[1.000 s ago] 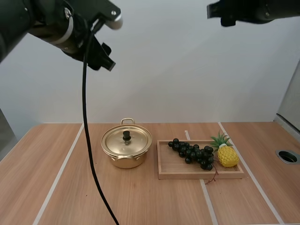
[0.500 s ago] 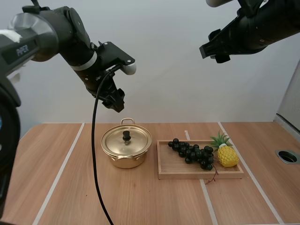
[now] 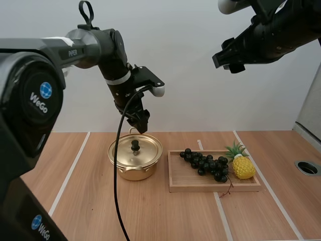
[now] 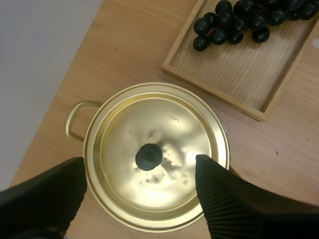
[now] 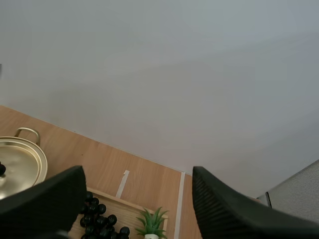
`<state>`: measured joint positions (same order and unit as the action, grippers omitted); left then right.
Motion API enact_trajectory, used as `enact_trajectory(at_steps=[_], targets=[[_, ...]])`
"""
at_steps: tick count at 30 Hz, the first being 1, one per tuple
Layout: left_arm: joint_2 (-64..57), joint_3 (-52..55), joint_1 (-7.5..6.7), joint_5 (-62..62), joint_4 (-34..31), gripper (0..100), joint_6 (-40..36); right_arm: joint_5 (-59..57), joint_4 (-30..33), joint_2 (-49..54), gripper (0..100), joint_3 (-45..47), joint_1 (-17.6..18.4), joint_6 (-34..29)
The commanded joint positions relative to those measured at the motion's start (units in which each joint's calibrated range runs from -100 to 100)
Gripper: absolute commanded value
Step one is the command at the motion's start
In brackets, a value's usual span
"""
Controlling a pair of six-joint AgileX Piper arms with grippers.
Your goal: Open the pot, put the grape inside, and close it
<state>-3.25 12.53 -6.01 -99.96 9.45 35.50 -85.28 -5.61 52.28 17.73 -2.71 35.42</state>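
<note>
A gold pot [image 3: 134,163] stands on the table with its lid [image 3: 135,149] on and a black knob [image 3: 135,145] in the middle. My left gripper [image 3: 140,121] hangs just above the pot. In the left wrist view it [image 4: 140,167] is open, its fingers [image 4: 47,196] standing either side of the lid [image 4: 164,129] and knob [image 4: 149,156] below. A bunch of dark grapes [image 3: 205,163] lies in the wooden tray [image 3: 190,186] right of the pot. My right gripper [image 3: 226,57] is high above the tray, open [image 5: 138,172], with the grapes [image 5: 97,209] far beneath.
A toy pineapple [image 3: 243,166] lies at the tray's right end, touching the grapes. A round hole [image 3: 307,167] is set in the table near the right edge. Pale strips run across the wooden tabletop [image 3: 70,211], bare in front and to the left.
My left arm has swung down and to the right, from high at the left to just above the pot. The right arm dropped a little, then held.
</note>
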Motion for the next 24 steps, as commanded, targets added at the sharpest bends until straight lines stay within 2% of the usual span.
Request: enact_trajectory(at_steps=[1,24], targets=[[2.5,-0.5,-0.23,0.0,-0.6,100,-1.2,0.0,-0.6,0.5,100,-0.4,-0.3,0.3],[14.1,-3.2,-0.23,0.0,-2.4,100,-1.8,-2.0,-3.9,0.5,100,-0.4,-0.3,1.5]])
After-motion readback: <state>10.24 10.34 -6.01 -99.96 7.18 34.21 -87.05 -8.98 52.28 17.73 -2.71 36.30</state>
